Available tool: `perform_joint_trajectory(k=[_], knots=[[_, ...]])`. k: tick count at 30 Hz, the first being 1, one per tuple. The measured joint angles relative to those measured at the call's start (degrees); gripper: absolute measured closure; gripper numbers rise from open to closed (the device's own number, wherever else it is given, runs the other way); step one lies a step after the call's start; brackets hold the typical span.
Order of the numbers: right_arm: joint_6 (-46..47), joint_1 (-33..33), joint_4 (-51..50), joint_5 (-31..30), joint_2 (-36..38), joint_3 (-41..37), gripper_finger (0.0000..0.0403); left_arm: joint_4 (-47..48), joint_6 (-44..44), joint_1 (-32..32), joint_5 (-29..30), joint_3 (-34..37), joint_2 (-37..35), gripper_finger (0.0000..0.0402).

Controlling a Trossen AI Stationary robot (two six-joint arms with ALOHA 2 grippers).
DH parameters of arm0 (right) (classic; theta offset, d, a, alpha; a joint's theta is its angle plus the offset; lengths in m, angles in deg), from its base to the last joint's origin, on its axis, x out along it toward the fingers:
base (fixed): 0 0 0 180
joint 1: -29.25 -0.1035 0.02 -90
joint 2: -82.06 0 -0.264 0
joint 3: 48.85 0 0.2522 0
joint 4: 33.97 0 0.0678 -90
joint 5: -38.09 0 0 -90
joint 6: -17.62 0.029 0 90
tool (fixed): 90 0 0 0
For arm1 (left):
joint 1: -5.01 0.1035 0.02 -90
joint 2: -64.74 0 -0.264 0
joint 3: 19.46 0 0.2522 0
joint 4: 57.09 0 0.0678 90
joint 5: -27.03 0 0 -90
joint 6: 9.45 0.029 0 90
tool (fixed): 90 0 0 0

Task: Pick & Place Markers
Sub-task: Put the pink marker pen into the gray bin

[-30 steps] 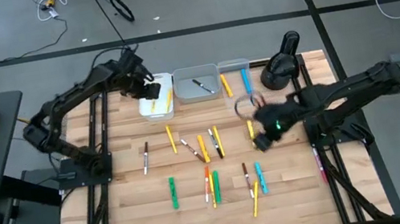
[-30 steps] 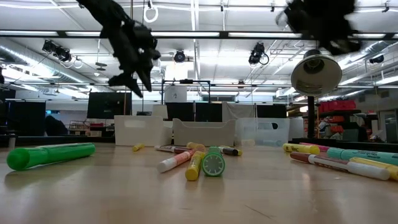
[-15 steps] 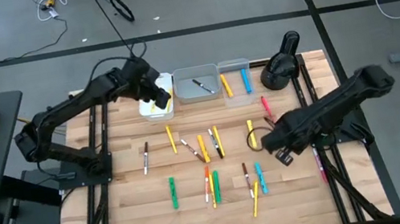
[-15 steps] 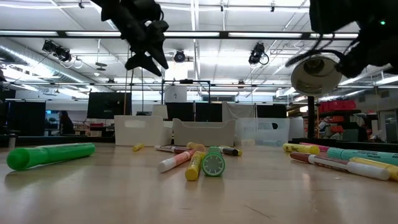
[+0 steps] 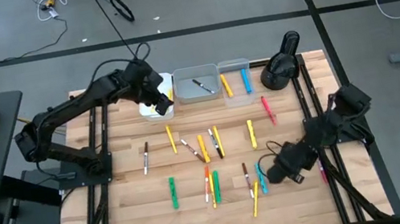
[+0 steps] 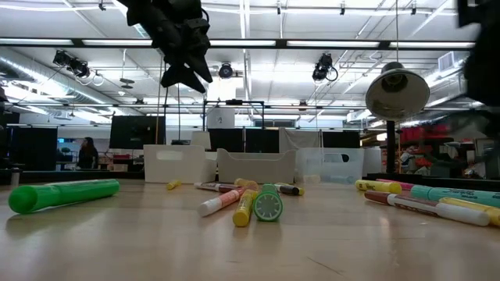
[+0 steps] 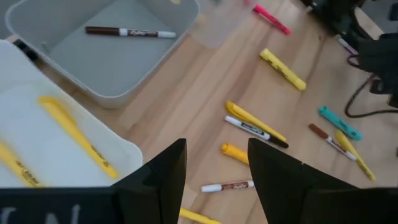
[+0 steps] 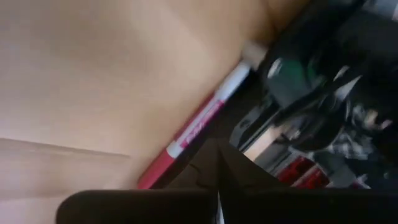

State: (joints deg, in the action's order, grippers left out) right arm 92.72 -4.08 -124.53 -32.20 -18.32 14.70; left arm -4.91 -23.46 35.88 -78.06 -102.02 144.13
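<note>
Several markers [image 5: 207, 155] in yellow, orange, green, blue and dark lie loose on the wooden table. My left gripper [image 5: 159, 101] hangs open and empty high over the white bin [image 5: 152, 108], which holds yellow markers [image 7: 74, 134]. The same gripper [image 7: 214, 155] has nothing between its fingers in its own wrist view. The grey bin [image 7: 118, 68] holds a dark marker [image 7: 130, 32]. My right gripper [image 5: 299, 177] is shut and low at the table's near right. Just past its fingertips [image 8: 217, 155] a red marker [image 8: 199, 134] lies flat along the table's right edge. My right gripper points slanting down toward the red marker's body [image 8: 186, 146] with shut fingers and nothing between them. I cannot tell whether the tips touch the marker, which lies flat on the table.
A black lamp [image 5: 282, 66] stands at the far right next to the clear bin [image 5: 235, 80]. Dark frame rails [image 5: 327, 180] run along the table's right edge beside the red marker [image 5: 321, 167]. A cable loop [image 5: 270, 151] sticks out from the right hand.
My right gripper has swung from the table's middle right toward the near right edge, dropped low and tipped steeply downward. My left gripper has risen a little and shifted over the white bin toward the table's middle, then held still.
</note>
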Motion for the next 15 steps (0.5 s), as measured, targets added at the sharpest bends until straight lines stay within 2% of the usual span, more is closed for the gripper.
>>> perform_joint_trajectory(k=[4, 7, 15], knots=[[7.7, -5.0, 5.9, 6.7, -0.1, -4.2, 0.0402, 0.0, 1.5, 0.0, -0.6, 0.0, 0.0, 0.0225], [12.5, -7.5, 10.0, 8.6, -0.2, -6.1, 0.0402, 0.0, 1.7, 0.0, -0.6, 0.0, 0.0, 0.0225], [18.8, -10.1, 13.6, 7.6, 0.2, -8.0, 0.0403, -0.2, -0.4, 0.0, -0.6, 0.0, 0.0, 0.0225]])
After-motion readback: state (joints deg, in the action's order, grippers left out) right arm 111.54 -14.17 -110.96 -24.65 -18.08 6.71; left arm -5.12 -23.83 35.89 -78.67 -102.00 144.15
